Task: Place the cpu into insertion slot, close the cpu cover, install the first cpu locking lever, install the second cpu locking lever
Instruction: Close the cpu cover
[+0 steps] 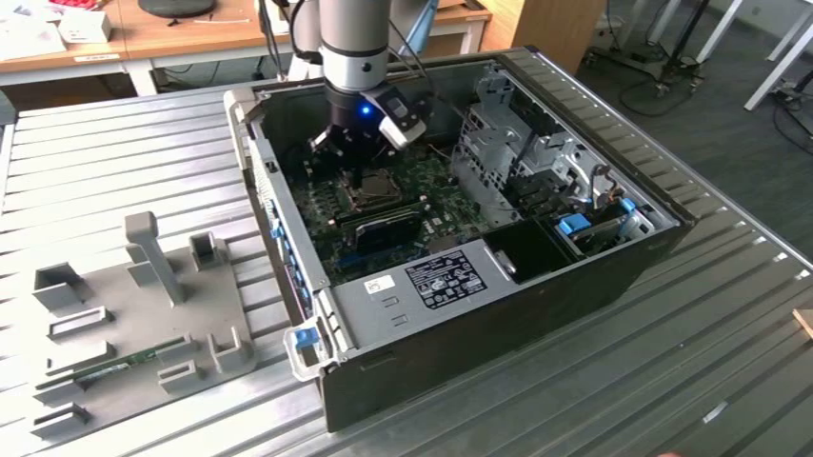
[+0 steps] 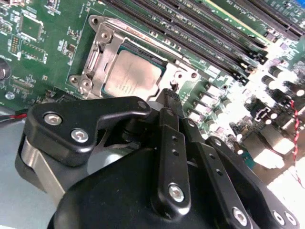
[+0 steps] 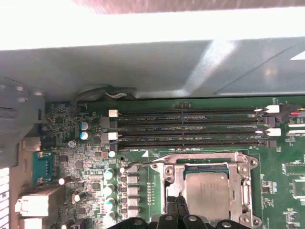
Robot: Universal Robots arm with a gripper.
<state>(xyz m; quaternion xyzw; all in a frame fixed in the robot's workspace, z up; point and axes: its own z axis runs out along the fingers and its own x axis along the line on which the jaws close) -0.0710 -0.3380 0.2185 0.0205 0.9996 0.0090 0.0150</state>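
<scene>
The cpu (image 3: 207,191) sits seated in the insertion slot (image 3: 217,168), with the cpu cover (image 3: 245,191) lying flat around it. The end effector (image 2: 170,95) hovers at the slot's edge facing the row of small power components, its fingertips seemingly drawn together and gripping nothing.

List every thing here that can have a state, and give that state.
cpu, seated in place.
cover, shut flat over the cpu's rim.
memory slots, one filled, the others empty.
computer case, on its side, open.
gripper, low beside the cover.
</scene>
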